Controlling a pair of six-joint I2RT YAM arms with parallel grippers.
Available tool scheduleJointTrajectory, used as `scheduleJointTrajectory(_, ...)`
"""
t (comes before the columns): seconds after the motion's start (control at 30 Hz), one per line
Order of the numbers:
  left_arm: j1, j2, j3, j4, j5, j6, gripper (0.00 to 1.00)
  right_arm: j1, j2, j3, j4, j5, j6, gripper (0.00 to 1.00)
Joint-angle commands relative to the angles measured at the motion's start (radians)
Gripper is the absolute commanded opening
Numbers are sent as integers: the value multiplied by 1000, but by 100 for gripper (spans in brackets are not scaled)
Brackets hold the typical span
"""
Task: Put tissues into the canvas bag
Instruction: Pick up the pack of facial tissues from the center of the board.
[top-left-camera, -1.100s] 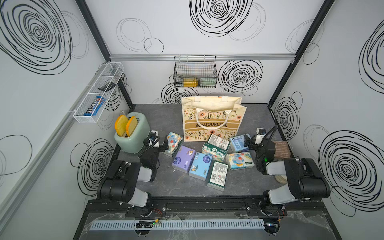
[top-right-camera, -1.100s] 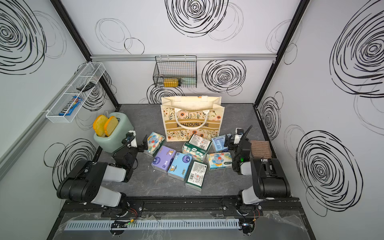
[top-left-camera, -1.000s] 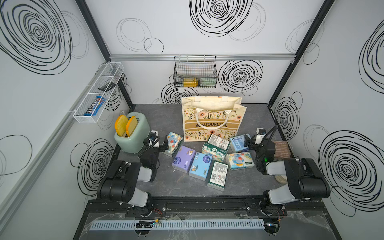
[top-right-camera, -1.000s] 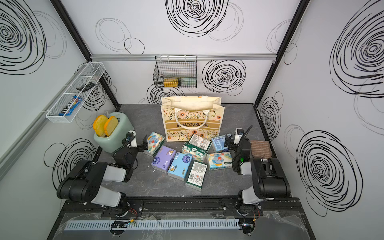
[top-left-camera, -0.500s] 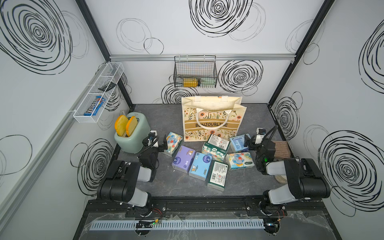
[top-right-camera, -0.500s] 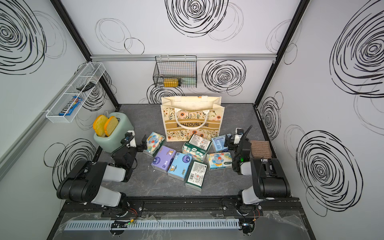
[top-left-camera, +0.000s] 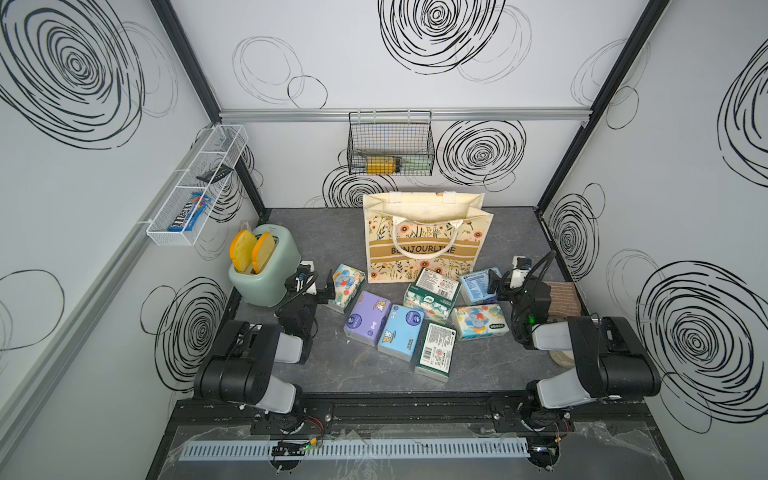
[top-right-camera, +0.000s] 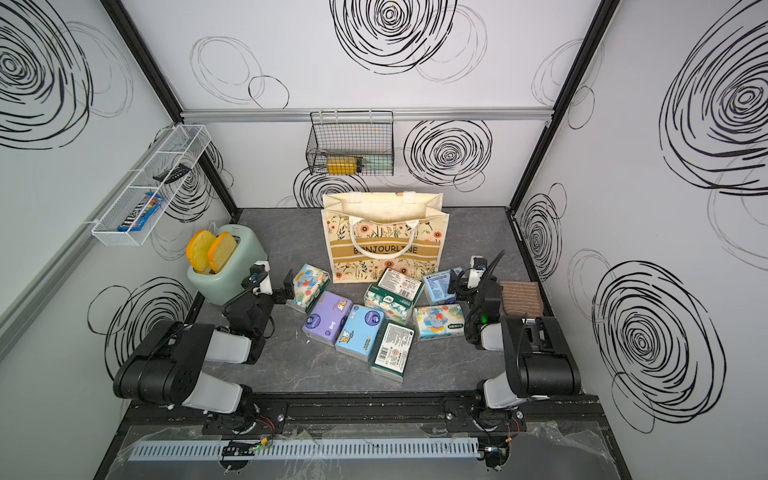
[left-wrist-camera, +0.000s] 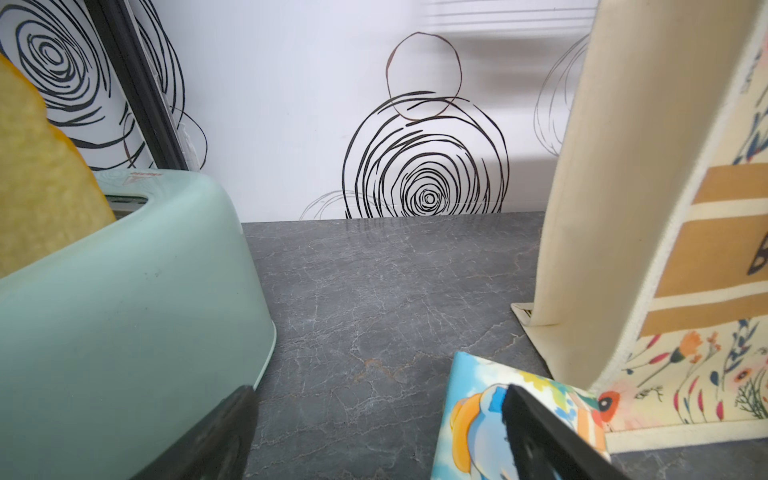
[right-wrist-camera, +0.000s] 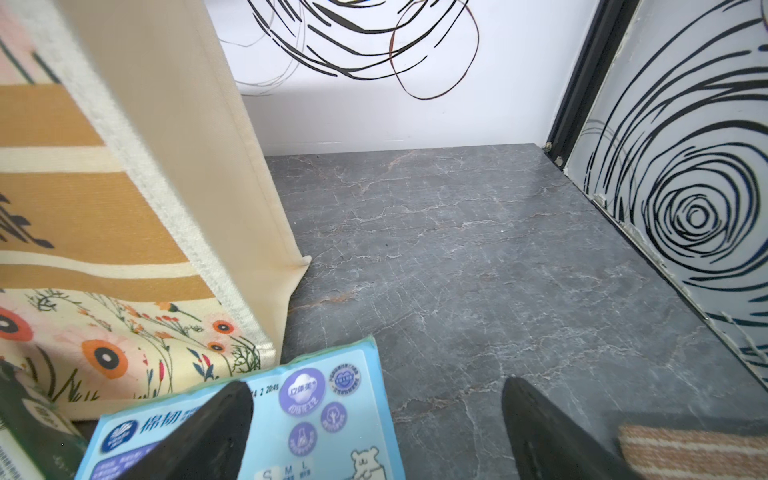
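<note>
Tissues (top-left-camera: 401, 336) all lie mid-table (top-left-camera: 316, 232), in front of the canvas bag (top-left-camera: 424, 241) standing near the back edge. We see none inside, so every pack is left. Our left gripper (left-wrist-camera: 378, 415) and right gripper (right-wrist-camera: 374, 415) gape empty beside the outermost packs.

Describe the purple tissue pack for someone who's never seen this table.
Find the tall flowered canvas bag. Tissue packs lie scattered in front of it. The purple tissue pack is the only purple one, between an elephant-print pack and a light blue pack.
</note>
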Motion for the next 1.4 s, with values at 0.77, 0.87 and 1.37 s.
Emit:
scheduleJointTrajectory(0.77,-552,-622,197,-560,-561,-157,96,-62,-535,252,-809,-150,544,97)
scheduleJointTrajectory(0.87,-761,-599,210,-552,-500,-39,96,-90,-680,191,-843,-293,541,97)
scheduleJointTrajectory(1.37,-831,-600,2,-441,-471,-212,96,386,-830,224,-1174,-312,472,97)
